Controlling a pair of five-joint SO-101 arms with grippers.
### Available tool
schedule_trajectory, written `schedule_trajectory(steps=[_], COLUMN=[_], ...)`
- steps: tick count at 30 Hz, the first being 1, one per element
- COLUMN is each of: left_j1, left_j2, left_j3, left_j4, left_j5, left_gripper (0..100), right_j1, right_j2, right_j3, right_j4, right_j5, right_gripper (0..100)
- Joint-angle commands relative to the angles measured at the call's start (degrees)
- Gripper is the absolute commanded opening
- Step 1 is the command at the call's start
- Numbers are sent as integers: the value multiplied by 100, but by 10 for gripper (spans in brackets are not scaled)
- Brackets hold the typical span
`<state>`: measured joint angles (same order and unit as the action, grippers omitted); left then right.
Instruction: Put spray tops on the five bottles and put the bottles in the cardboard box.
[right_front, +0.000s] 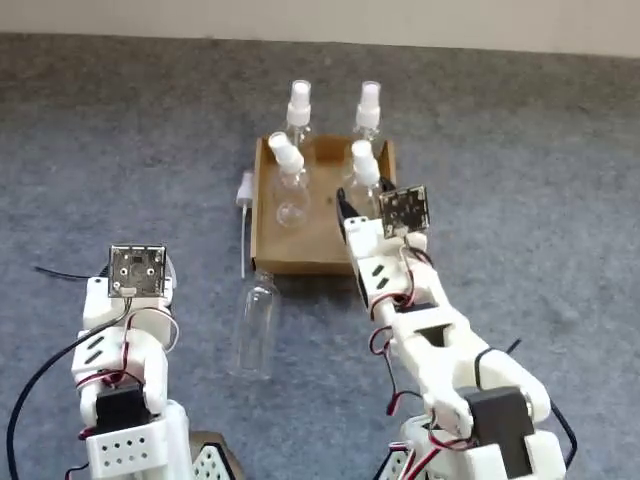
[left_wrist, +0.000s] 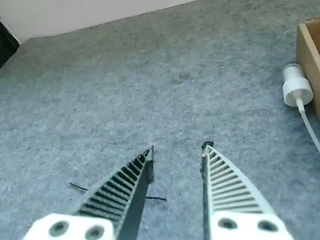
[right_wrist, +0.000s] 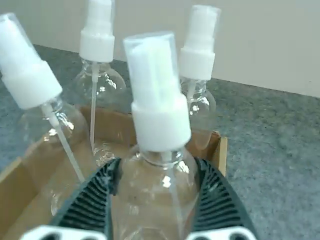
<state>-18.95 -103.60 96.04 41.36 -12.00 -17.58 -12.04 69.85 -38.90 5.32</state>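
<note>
Right gripper (right_wrist: 157, 169) clamped on capped bottle (right_wrist: 156, 125) inside cardboard box (right_wrist: 220, 147) rim, three other bottles (right_wrist: 97, 80) just beyond its fingertips, left gripper (left_wrist: 178, 148) jaws apart over carpet (left_wrist: 125, 90), loose spray top (left_wrist: 296, 91) ahead, beside box wall.

Indoor room: grey carpet (right_front: 520, 130), pale wall (right_front: 420, 18)

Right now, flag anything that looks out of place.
One uncapped bottle lies on its side on the carpet before the cardboard box, and a loose spray top lies beside the box. The right jaws hold a capped bottle.
</note>
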Motion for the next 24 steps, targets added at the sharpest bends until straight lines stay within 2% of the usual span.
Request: schedule_trajectory(steps=[1,24], left_j1=[-66,-66], left_j2=[-57,-57], left_j3=[110,110], left_j4=[-105,-97], left_j5=[53,53], left_gripper=[151,151], right_j1=[110,180], right_j2=[75,92], right_j3=[-479,-708], right_j4=[-189,-198], right_j5=[-18,-18], right_gripper=[3,3])
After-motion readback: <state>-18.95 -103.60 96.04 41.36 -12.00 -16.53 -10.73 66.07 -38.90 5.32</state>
